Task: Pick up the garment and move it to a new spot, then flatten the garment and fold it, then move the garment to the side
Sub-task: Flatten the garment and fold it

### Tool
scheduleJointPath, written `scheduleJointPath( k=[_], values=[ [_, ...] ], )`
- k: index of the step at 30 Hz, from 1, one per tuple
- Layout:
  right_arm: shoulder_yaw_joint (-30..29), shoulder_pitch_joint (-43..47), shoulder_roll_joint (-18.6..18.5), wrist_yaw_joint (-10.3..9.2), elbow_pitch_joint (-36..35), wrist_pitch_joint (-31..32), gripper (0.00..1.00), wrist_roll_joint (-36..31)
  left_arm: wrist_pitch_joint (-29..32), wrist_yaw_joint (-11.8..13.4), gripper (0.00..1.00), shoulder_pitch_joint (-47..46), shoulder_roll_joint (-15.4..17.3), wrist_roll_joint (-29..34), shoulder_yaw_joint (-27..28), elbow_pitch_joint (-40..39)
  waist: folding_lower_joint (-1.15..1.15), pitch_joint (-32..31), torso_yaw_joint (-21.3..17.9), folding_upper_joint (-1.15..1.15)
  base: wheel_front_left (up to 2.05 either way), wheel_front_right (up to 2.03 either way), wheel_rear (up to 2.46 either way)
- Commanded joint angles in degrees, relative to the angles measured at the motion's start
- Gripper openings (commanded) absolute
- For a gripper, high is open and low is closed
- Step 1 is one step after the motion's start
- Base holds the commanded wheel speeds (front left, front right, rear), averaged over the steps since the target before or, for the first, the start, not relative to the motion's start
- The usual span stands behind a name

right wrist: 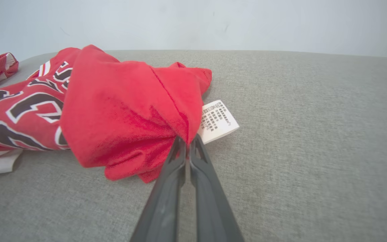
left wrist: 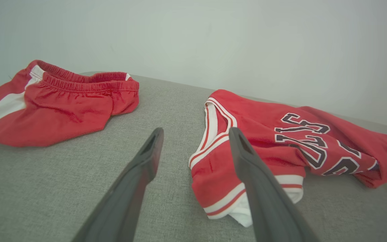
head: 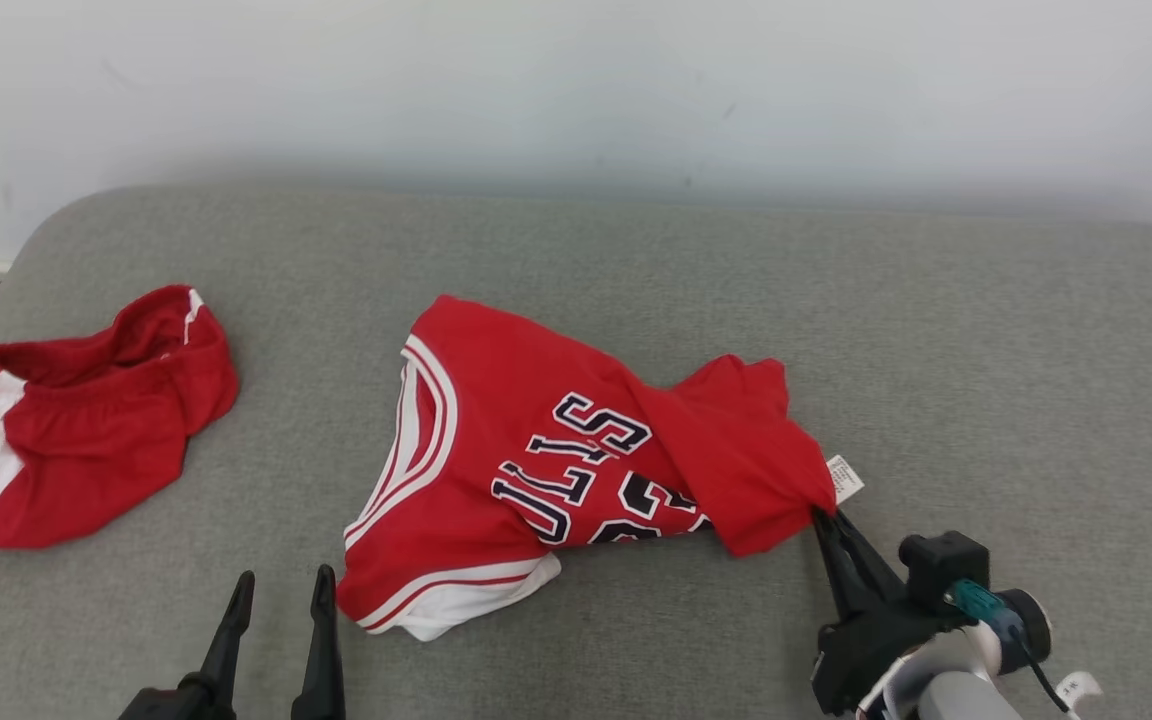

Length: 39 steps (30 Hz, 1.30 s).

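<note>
Garment: red jersey with dark lettering and white trim, lying crumpled near the middle of the grey padded surface. Its right end is folded over on itself and covers part of the lettering.
Right gripper: fingers closed on the bunched red cloth at the jersey's right end, just beside the white care label. The right wrist view shows the 2 fingers pressed together with fabric pinched at their tips.
Left gripper: fingers spread wide and holding nothing. They sit near the jersey's white-striped edge but apart from it.
Other item: red shorts with a white stripe, at the left end of the surface, well apart from the jersey.
Contact: the body of the jersey rests on the surface. Cannot tell whether the pinched corner is raised off it.
Stage (judged): step 1 of 3, the pick-up.
Done: grip made on 1 corner.
Left: carry to a new spot, flatten, fold, then set aside. None of these shows as begun, since the cloth is not flat and there is no tidy fold.
Note (judged): a 1-corner hold will likely let the rest trail or drag. The folded-over end will need opening out before flattening. The left gripper is free to take a 2nd corner.
</note>
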Motion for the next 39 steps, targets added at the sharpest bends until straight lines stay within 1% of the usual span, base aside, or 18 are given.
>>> scheduleJointPath(
  k=[1,4,5,10,17,20,23,27,30,35,39],
  values=[
    [-0.74,2.63,-0.90,-0.13,-2.91,-0.09,0.00,-0.59,-0.13,0.05,1.00,1.02,-0.08,-0.46,0.05,0.31,0.00,-1.89,-2.12,0.00,0.00,0.00,0.00],
    [-1.91,6.43,-1.71,-0.13,-8.21,-0.09,0.00,-1.13,-0.13,0.05,1.00,1.86,-0.09,-0.75,0.30,0.74,0.00,-2.76,-3.72,0.00,0.00,0.00,0.00],
    [-1.91,6.43,-1.71,-0.13,-8.21,-0.09,0.00,-1.13,-0.13,0.05,1.00,1.86,-0.09,-0.75,0.30,0.74,0.00,-2.76,-3.72,0.00,0.00,0.00,0.00],
    [-3.61,12.41,-2.97,-0.13,-16.03,-0.10,0.00,-1.19,-0.13,0.05,1.00,2.66,-0.09,-1.17,0.45,0.94,0.00,-2.91,-6.06,0.00,0.00,0.00,0.00],
    [-5.60,19.71,-4.27,-0.13,-25.42,-0.07,0.00,-0.59,-0.12,0.05,1.00,2.09,-0.06,-1.46,0.68,0.57,0.00,-1.79,-7.48,0.00,0.00,0.00,0.00],
    [-6.09,20.72,-4.68,-0.13,-28.79,0.96,0.00,-0.19,-0.13,0.05,1.00,1.80,-0.07,-1.35,0.75,0.69,0.00,-1.25,-7.74,0.00,0.00,0.00,0.00],
    [-5.36,18.55,-5.73,-0.13,-31.27,2.94,0.00,0.43,-0.13,0.05,1.00,1.20,-0.08,-1.50,0.36,1.09,0.00,-0.87,-7.37,0.00,0.00,0.00,0.00],
    [-3.92,13.75,-7.04,-0.13,-31.58,4.43,0.00,0.96,-0.12,0.05,1.00,0.31,-0.07,-1.61,-0.34,1.58,0.00,-0.64,-6.00,0.00,0.00,0.00,0.00],
    [-3.23,8.44,-8.08,-0.13,-30.14,5.61,0.00,1.06,-0.13,0.05,1.00,-0.20,-0.08,-1.84,-1.13,1.89,0.00,-0.49,-4.61,0.00,0.00,0.00,0.00],
    [-1.27,-2.04,-9.26,-0.13,-24.39,7.31,0.00,0.47,-0.13,0.05,1.00,-1.05,-0.07,-2.10,-2.34,2.42,0.00,0.11,-2.11,0.00,0.00,0.00,0.00],
    [0.24,-11.14,-10.66,-0.13,-17.49,8.39,0.00,0.13,-0.13,0.05,1.00,-1.73,-0.08,-2.64,-3.43,2.64,0.00,1.21,0.35,0.00,0.00,0.00,0.00]
  ],
)
